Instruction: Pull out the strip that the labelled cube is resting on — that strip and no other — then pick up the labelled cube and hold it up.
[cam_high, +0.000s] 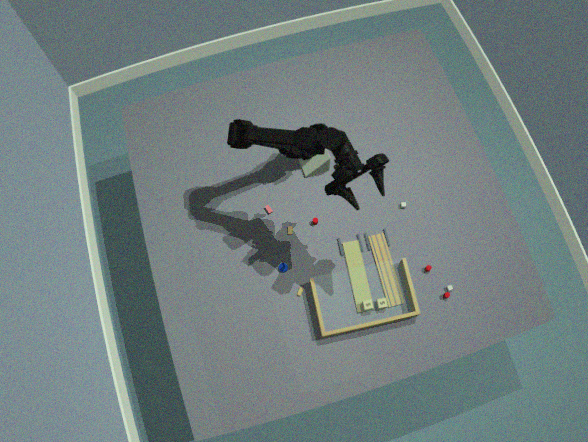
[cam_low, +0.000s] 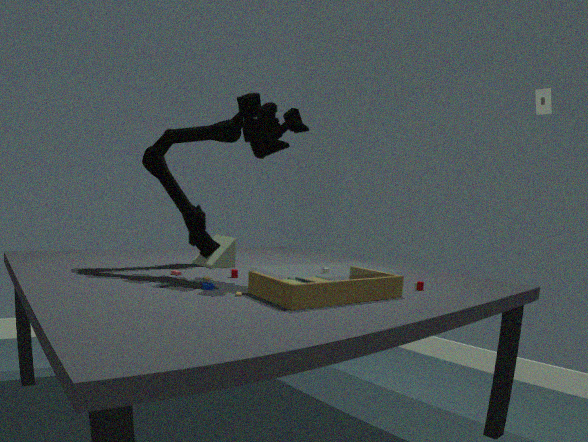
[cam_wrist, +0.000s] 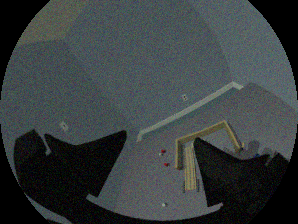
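A wide pale yellow-green strip (cam_high: 356, 272) and a narrower striped tan strip (cam_high: 385, 270) (cam_wrist: 190, 172) lie side by side within a three-sided wooden wall (cam_high: 370, 324) (cam_low: 345, 296) (cam_wrist: 201, 131). A pale cube with a dark mark (cam_high: 367, 305) sits at the wide strip's walled end. A second marked pale cube (cam_high: 382, 303) stands just beside it, by the striped strip's left edge; what it rests on and both marks are too small to tell. My gripper (cam_high: 371, 201) (cam_low: 298, 138) (cam_wrist: 161, 138) is open and empty, high above the table, short of the strips' open ends. Its finger hides the wide strip in the wrist view.
Dark guide rails (cam_high: 340, 247) flank the strips' open ends. Red pieces (cam_high: 315, 221) (cam_high: 428, 268) (cam_high: 446, 295), white cubes (cam_high: 403, 205) (cam_high: 449, 288), a blue piece (cam_high: 283, 268), a pink block (cam_high: 268, 209) and tan blocks (cam_high: 290, 230) (cam_high: 300, 291) lie around. A pale wedge (cam_high: 316, 166) (cam_low: 226, 253) is near the arm's base.
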